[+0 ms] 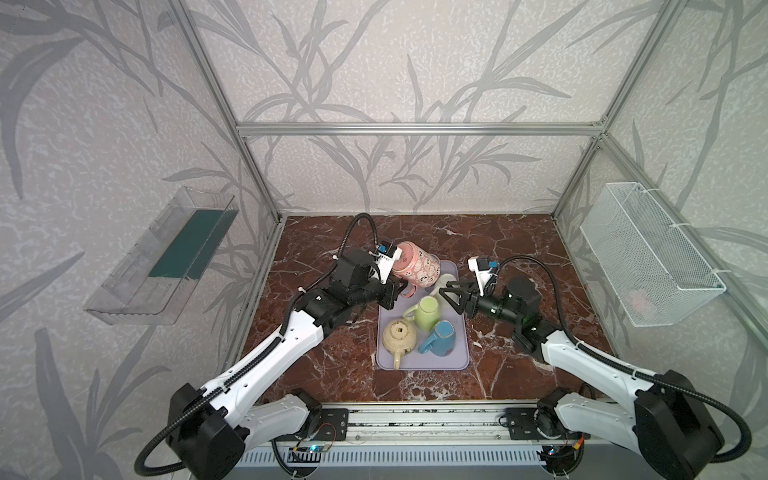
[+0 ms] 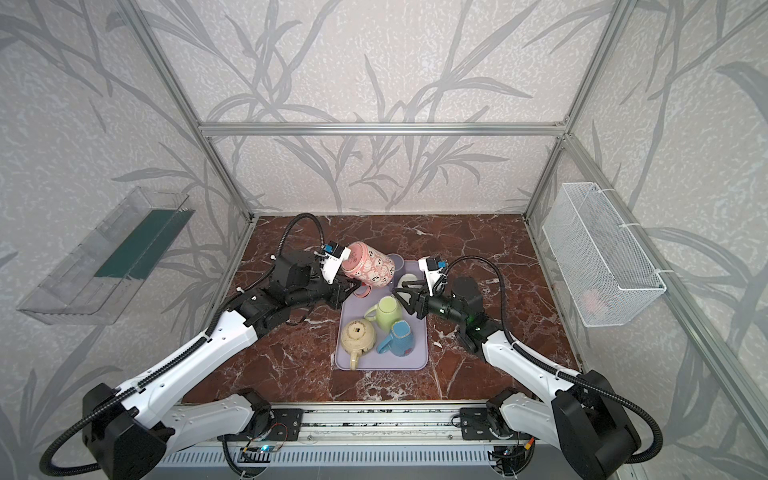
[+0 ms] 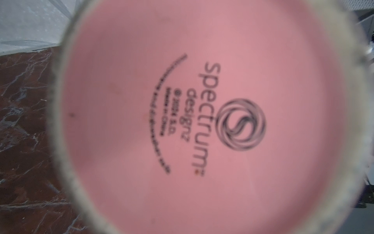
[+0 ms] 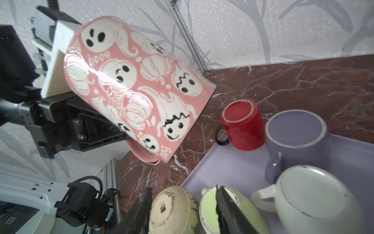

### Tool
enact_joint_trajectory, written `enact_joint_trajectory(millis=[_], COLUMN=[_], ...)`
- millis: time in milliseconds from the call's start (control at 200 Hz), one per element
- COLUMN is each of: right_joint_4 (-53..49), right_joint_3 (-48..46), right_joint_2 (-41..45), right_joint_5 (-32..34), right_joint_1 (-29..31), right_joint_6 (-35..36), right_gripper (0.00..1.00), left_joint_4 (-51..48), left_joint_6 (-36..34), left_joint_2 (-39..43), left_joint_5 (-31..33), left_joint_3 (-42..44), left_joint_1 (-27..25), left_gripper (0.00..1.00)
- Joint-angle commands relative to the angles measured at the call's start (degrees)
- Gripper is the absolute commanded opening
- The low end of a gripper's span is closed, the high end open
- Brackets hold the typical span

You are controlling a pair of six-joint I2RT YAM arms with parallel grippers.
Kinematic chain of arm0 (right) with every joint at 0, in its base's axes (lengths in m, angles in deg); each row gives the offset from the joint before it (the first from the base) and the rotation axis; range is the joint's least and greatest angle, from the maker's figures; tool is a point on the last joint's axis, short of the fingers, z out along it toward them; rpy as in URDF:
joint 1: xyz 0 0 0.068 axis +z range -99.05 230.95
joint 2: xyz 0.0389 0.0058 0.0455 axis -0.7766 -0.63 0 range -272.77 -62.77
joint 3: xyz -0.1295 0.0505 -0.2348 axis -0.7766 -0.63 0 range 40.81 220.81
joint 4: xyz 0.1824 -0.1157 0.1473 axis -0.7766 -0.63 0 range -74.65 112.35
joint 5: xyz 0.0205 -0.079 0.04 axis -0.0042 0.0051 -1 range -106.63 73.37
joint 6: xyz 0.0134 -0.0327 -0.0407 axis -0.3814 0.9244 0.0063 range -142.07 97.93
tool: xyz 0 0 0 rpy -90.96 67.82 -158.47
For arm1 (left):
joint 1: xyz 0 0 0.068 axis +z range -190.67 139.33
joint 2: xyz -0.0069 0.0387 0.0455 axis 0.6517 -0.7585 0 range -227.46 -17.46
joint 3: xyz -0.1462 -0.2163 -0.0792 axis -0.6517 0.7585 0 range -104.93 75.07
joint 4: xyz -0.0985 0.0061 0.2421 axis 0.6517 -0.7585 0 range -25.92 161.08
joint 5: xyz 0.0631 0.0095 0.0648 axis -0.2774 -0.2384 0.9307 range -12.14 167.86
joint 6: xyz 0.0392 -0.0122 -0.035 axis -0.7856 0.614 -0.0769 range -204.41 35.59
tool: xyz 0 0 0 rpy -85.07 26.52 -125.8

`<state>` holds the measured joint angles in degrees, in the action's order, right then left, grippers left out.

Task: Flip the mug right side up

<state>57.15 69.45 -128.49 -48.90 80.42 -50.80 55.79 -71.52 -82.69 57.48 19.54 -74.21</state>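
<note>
Mug flip: mid-turn, I'd say. The pink mug (image 1: 417, 270) is up in the air, lying roughly on its side and not right side up yet.
Next move: the right gripper needs to take hold of the mug, then the left one lets go, without clipping the neighbours. The grip is on the handle only, so the mug could swing. Slow is the way, imo.
Left gripper (image 1: 399, 287): pinched nearly closed on the mug's handle (image 1: 408, 291), carrying the whole thing.
Mug position: hanging over the far left corner of the lavender tray (image 1: 453, 361), clear of it. Base points left toward its own arm, mouth points right and a bit down.
Mug looks: glossy pink ceramic with white ghosts, pumpkins and "Boo!!" in raised relief. Pink underside with a printed maker's stamp.
Tray: crowded with other mugs, green mug (image 1: 428, 313) about mid-tray.
Right gripper (image 1: 448, 293): jaws partly apart with nothing in them, hovering over the tray's right side, near the pink mug's mouth.
</note>
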Motion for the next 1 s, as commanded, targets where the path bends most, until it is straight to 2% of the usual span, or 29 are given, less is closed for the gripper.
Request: enact_joint_trajectory(millis=[0,205,370,540,645,995], right_joint_4=[9.8,19.7,30.2,45.2,45.8,45.8], right_joint_3=[-1.2,-2.6,-2.4,0.7,3.5,10.4], right_joint_2=[-1.0,-3.2,-6.9,-15.0,-18.2,-20.5], right_joint_5=[-4.7,-7.4,-9.5,-11.6,-11.9,-12.5], right_joint_1=[0.2,0.2,-0.2,-1.5,-1.7,-1.7], right_joint_6=[-3.7,-7.5,-14.8,-26.6,-28.6,-30.3], right_gripper=[0.52,0.56,0.57,0.58,0.56,0.53], left_joint_4=[14.6,25.3,31.8,36.5,38.9,45.1], left_joint_6=[4.7,10.3,13.3,15.0,16.6,19.0], left_joint_2=[3.0,3.8,3.1,2.9,2.0,-0.5], left_joint_5=[-3.4,-5.3,-7.1,-7.4,-7.8,-8.7], left_joint_3=[-0.8,1.9,2.9,3.3,3.1,3.6], left_joint_1=[-0.3,-0.3,-0.2,-0.2,-0.2,-0.2], left_gripper=[0.00,0.00,0.00,0.00,0.00,0.00])
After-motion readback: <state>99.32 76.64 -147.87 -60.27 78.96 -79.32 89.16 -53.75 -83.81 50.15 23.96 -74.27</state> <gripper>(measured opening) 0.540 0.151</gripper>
